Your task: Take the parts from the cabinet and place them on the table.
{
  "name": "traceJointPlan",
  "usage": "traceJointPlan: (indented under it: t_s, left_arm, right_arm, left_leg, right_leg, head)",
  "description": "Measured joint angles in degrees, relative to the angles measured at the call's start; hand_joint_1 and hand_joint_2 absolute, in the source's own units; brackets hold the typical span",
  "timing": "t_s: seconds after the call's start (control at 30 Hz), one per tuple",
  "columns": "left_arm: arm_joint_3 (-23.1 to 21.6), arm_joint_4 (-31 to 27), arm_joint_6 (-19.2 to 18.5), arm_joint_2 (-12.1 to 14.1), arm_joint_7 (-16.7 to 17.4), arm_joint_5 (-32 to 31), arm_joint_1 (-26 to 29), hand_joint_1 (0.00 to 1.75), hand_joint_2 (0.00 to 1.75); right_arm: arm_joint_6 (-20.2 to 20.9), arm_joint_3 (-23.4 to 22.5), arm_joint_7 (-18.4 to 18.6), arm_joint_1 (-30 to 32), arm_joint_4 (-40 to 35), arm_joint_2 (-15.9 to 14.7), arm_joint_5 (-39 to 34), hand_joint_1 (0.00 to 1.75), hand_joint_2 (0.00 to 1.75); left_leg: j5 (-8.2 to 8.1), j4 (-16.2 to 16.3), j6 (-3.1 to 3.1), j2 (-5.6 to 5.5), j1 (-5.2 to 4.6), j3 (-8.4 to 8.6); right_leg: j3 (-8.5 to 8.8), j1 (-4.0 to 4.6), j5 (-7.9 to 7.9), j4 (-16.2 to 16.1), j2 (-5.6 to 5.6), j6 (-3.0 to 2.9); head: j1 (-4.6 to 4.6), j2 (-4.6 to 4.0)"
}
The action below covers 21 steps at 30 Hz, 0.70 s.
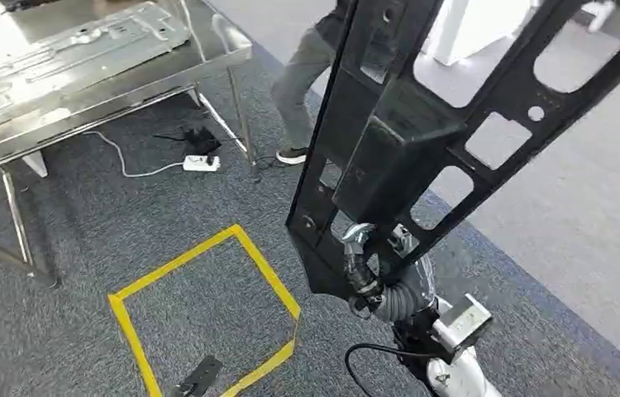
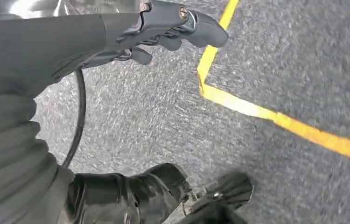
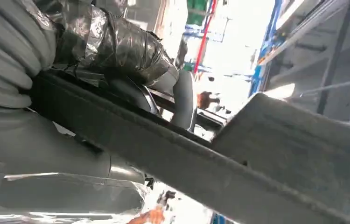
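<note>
One black plastic frame part (image 1: 422, 124) rises from my right robot hand (image 1: 364, 269), whose fingers wrap its lower edge; the part stretches toward one o'clock across the head view. My left robot hand (image 2: 164, 28) hangs above grey carpet (image 1: 59, 331), fingers loosely extended, holding nothing. At eleven o'clock stands the steel counter (image 1: 207, 54), carrying a metal panel (image 1: 67, 50); a person (image 1: 302, 91) walks beside it. Yellow tape (image 1: 199, 248) marks the carpet.
</note>
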Motion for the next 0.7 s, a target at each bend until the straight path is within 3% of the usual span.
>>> traceJointPlan:
  t_s: [0.1, 0.13, 0.17, 0.2, 0.27, 0.3, 0.33, 0.37, 0.43, 0.47, 0.5, 0.6, 0.63, 0.67, 0.7]
  left_arm:
    - [0.0, 0.0, -0.4, 0.1, -1.8, 2.0, 0.9, 0.00, 1.75]
    - [0.0, 0.0, -0.4, 0.1, -2.2, 2.5, 1.4, 0.00, 1.75]
    - [0.0, 0.0, -0.4, 0.1, -2.7, 2.6, 1.7, 0.00, 1.75]
    - [0.0, 0.0, -0.4, 0.1, -2.9, 2.9, 1.8, 0.00, 1.75]
    - [0.0, 0.0, -0.5, 0.0, -3.5, 2.9, 1.8, 0.00, 1.75]
    - [0.0, 0.0, -0.6, 0.0, -3.7, 2.9, 1.8, 0.00, 1.75]
    - [0.0, 0.0, -0.8, 0.0, -3.9, 2.9, 1.9, 0.00, 1.75]
    - [0.0, 0.0, -0.9, 0.1, -4.2, 3.0, 2.0, 0.00, 1.75]
    - [0.0, 0.0, -1.1, 0.1, -4.6, 3.1, 2.0, 0.00, 1.75]
    - [0.1, 0.0, -1.1, 0.1, -4.6, 3.2, 2.1, 0.00, 1.75]
    - [0.1, 0.0, -1.2, 0.1, -4.6, 3.4, 1.9, 0.00, 1.75]
    - [0.2, 0.0, -1.2, 0.1, -4.7, 3.5, 2.4, 0.00, 1.75]
    - [0.2, 0.0, -1.2, 0.3, -4.7, 3.5, 2.5, 0.00, 1.75]
    - [0.3, 0.0, -1.1, 0.3, -4.7, 3.5, 2.7, 0.00, 1.75]
    - [0.3, 0.0, -1.1, 0.3, -4.6, 3.6, 2.6, 0.00, 1.75]
  right_arm:
    - [1.0, 0.0, -0.4, -0.2, 0.1, 0.0, -0.9, 1.75, 1.75]
    - [1.1, 0.0, -0.5, -0.4, 0.1, 0.0, -1.1, 1.75, 1.75]
    - [1.3, 0.0, -0.5, -0.7, 0.2, 0.0, -1.2, 1.75, 1.75]
    - [1.4, 0.0, -0.7, -0.9, 0.2, 0.0, -1.4, 1.75, 1.75]
    - [1.4, 0.0, -1.0, -0.9, 0.5, 0.0, -1.9, 1.75, 1.75]
    - [1.5, 0.0, -1.1, -0.9, 0.7, 0.0, -2.3, 1.75, 1.75]
    - [1.6, 0.0, -1.2, -0.9, 1.0, 0.0, -2.5, 1.75, 1.75]
    - [1.6, 0.0, -1.4, -1.0, 1.3, 0.0, -2.8, 1.75, 1.75]
    - [1.9, 0.0, -1.7, -1.5, 1.7, 0.0, -3.1, 1.75, 1.75]
    - [1.9, 0.0, -1.9, -1.7, 1.9, 0.0, -3.2, 1.75, 1.75]
    - [1.9, 0.0, -2.0, -1.9, 2.1, 0.0, -3.2, 1.75, 1.75]
    - [1.9, 0.0, -2.1, -2.2, 2.6, 0.0, -3.3, 1.75, 1.75]
    - [1.9, 0.0, -2.1, -2.3, 2.6, 0.0, -3.3, 1.75, 1.75]
    - [2.0, 0.0, -2.1, -2.6, 2.7, 0.0, -3.3, 1.75, 1.75]
    - [2.0, 0.0, -2.1, -2.7, 2.7, 0.2, -3.3, 1.75, 1.75]
  left_leg:
    - [-0.04, -0.4, 0.65, -2.36, -0.11, -0.03]
    - [0.27, -1.0, 1.02, -2.97, 0.51, 0.70]
    - [0.32, -1.3, 1.19, -3.61, 0.51, 0.90]
    - [0.37, -1.3, 1.86, -4.02, 0.55, 0.93]
    - [0.37, -1.2, 1.98, -5.78, 0.57, 0.93]
    - [0.34, -1.1, 1.98, -6.71, 0.57, 0.92]
    - [0.30, -1.0, 1.96, -7.64, 0.59, 0.95]
    - [0.19, -0.8, 1.83, -8.61, 0.69, 0.98]
    - [-0.14, -0.3, 1.37, -10.35, 0.88, 1.05]
    - [-0.36, -0.1, 1.00, -11.11, 0.97, 0.69]
    - [-0.39, 0.7, 0.57, -11.90, 0.83, 0.16]
    - [0.25, -0.3, -0.77, -13.78, 1.39, -0.27]
    - [0.16, -0.2, -0.98, -14.39, 1.45, -0.53]
    - [-0.69, 1.1, -1.05, -10.50, 0.99, -0.89]
    - [-2.48, 4.3, -1.25, -7.36, 0.88, -2.48]
  right_leg:
    - [0.69, 0.07, -0.51, -0.3, -2.02, 0.90]
    - [0.62, -0.42, -1.07, 0.2, -1.33, 1.20]
    - [0.19, -0.51, -2.09, 1.9, 1.71, 1.46]
    - [-1.59, -0.71, -4.09, 5.6, 3.63, 1.56]
    - [-6.32, -0.73, -7.54, 14.5, 4.79, 1.91]
    - [-8.00, -0.73, -7.72, 17.0, 4.88, 2.04]
    - [-8.26, -0.76, -6.44, 16.6, 4.95, 2.13]
    - [-7.42, -0.93, -4.21, 14.0, 5.05, 2.17]
    - [-3.53, -1.41, 1.12, 4.8, 6.29, 2.25]
    - [-2.14, -1.89, 1.05, 2.0, 9.70, 2.26]
    - [-1.80, -2.07, 0.81, 0.5, 11.16, 2.15]
    - [-1.85, -1.26, 1.00, 0.7, 9.37, 1.04]
    - [-1.56, -2.01, 1.27, 0.1, 8.43, 0.53]
    - [-1.18, -1.78, 1.32, -0.2, 7.76, 0.30]
    - [-1.03, -1.59, 1.24, -0.3, 6.93, -0.16]
  head:
    - [0.02, 0.00]
    - [-0.04, 0.00]
    - [0.27, 0.00]
    - [0.37, 0.00]
    - [0.57, 0.00]
    - [0.52, 0.00]
    - [0.57, 0.00]
    - [0.57, 0.00]
    - [0.57, 0.02]
    - [0.59, 0.00]
    - [0.55, 0.00]
    - [0.66, 0.00]
    - [0.64, 0.00]
    - [0.52, 0.02]
    - [-0.22, 0.00]
